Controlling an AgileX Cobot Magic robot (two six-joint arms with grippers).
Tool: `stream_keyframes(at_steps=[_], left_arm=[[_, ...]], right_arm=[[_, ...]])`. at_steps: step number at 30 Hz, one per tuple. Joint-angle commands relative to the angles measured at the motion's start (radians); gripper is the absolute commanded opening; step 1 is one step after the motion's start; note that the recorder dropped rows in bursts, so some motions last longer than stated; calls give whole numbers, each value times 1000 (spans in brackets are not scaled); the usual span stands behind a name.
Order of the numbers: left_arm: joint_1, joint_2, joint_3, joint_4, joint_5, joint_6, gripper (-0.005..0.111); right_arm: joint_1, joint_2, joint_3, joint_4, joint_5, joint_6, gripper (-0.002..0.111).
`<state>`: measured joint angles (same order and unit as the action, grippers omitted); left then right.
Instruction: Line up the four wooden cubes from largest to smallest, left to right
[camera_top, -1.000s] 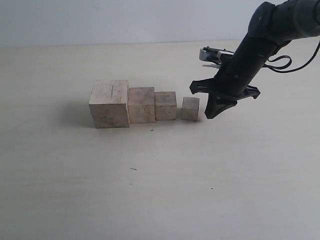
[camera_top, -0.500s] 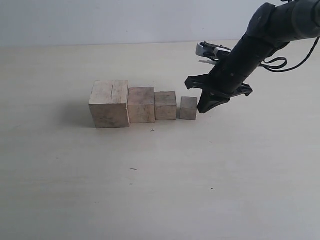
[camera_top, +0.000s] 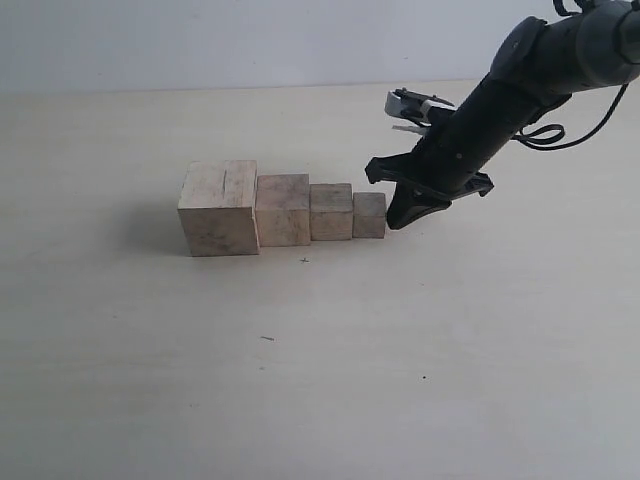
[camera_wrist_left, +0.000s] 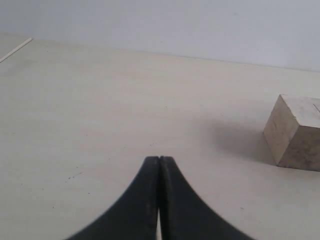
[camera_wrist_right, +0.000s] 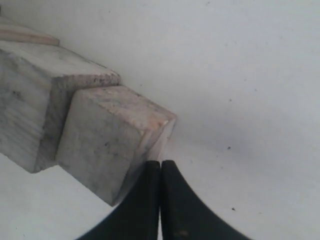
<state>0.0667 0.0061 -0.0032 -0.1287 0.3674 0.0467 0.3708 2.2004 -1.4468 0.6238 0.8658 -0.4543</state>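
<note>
Four pale wooden cubes stand in a row on the table in the exterior view: the largest cube (camera_top: 219, 208) with a thin dark groove on its top, the second cube (camera_top: 283, 209), the third cube (camera_top: 331, 211) and the smallest cube (camera_top: 369, 215), each touching its neighbour. My right gripper (camera_top: 391, 224) is shut, its tip pressed against the smallest cube's right side; in the right wrist view the right gripper (camera_wrist_right: 160, 163) touches the smallest cube (camera_wrist_right: 107, 139). My left gripper (camera_wrist_left: 159, 159) is shut and empty, away from the largest cube (camera_wrist_left: 296, 132).
The beige table (camera_top: 320, 350) has small dark specks (camera_top: 267, 338) in front of the row. A pale wall runs behind the table's far edge. The right arm's cable (camera_top: 545, 135) loops beside the arm.
The right gripper has moved left, pushing the smallest cube against the third cube and closing the gap. The other cubes stayed put.
</note>
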Motion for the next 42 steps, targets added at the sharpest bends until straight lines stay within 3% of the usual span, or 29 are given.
stream_keyframes(at_steps=[1, 22, 37, 42], left_arm=[[-6, -6, 3, 1, -11, 0, 0], [-6, -6, 3, 1, -11, 0, 0], [-6, -6, 3, 1, -11, 0, 0], [-6, -6, 3, 1, -11, 0, 0]], right_arm=[[2, 0, -6, 13, -18, -35, 0], [2, 0, -6, 49, -4, -41, 0], [2, -106, -6, -102, -35, 71, 0], [2, -209, 4, -206, -99, 216, 0]])
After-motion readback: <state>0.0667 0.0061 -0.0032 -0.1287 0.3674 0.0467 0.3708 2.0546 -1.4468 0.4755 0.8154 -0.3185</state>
